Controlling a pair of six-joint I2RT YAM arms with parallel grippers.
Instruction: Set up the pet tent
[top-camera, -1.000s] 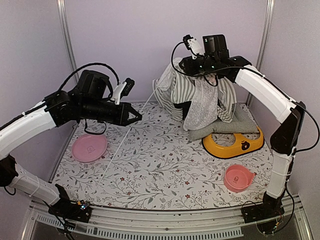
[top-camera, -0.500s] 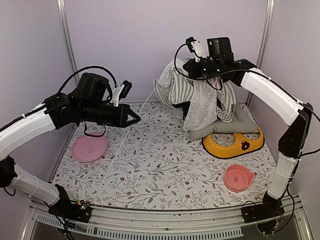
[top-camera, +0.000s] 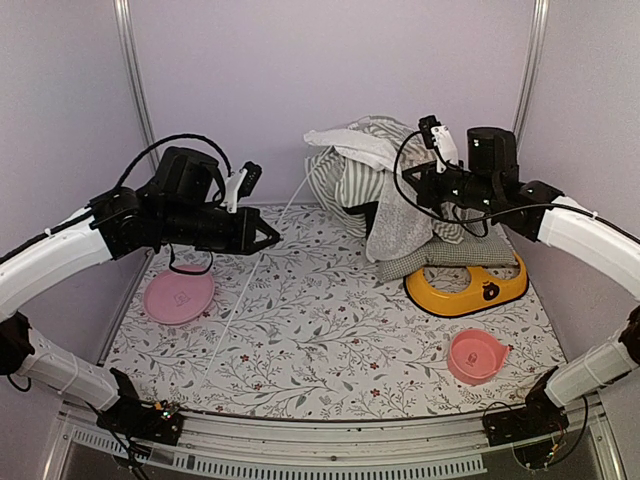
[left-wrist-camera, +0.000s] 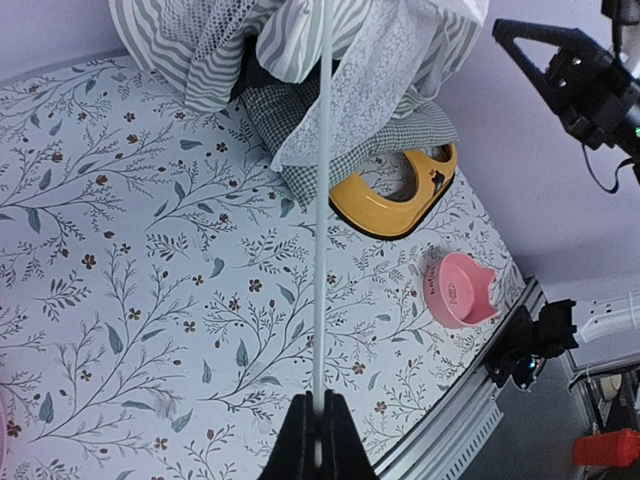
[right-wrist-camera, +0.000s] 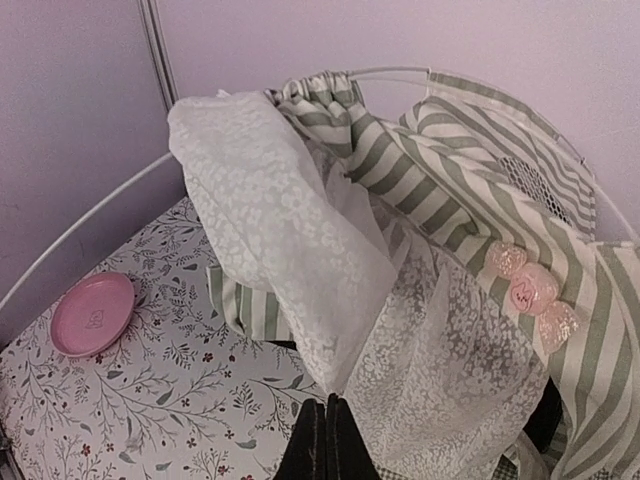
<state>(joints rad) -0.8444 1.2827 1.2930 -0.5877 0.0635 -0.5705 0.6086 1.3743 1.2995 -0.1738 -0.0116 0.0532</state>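
Top view: the pet tent (top-camera: 355, 175) sat slumped at the back of the table, not standing. It was a heap of striped cloth lying partly over the cushion (top-camera: 455, 250). One pole (top-camera: 240, 300) ran out of it, down and left across the table. The left gripper (top-camera: 264, 238) pinched that pole partway along, probably to steer it so the frame could go up. The right gripper (top-camera: 412, 188) hung just beside the tent's right face, by the lace curtain (top-camera: 395, 225), with its jaws hard to read here. The yellow feeder (top-camera: 465, 288) touched the cushion's front edge. The pink bowl (top-camera: 476, 356) sat front right and the pink plate (top-camera: 180, 296) far left, both well apart from the tent and out of the work's way.

Left wrist view: the fingers (left-wrist-camera: 295, 450) clamped the pole, which ran straight off into the tent. The right gripper showed top right, in the air, tips pressed together.

Right wrist view: its fingers (right-wrist-camera: 312, 445) were pressed together at the bottom edge. The lace's lowest fold ended right at the tips, and I couldn't tell whether any was caught. Another pole arched over the cloth, and pink pompoms (right-wrist-camera: 530, 287) hung on the stripes.

Surface and room: a flat table under a floral cloth (top-camera: 320, 340), with a metal rail (top-camera: 330, 425) along the near edge. Plain lilac walls (top-camera: 230, 80) closed it in, with metal posts in the back corners.
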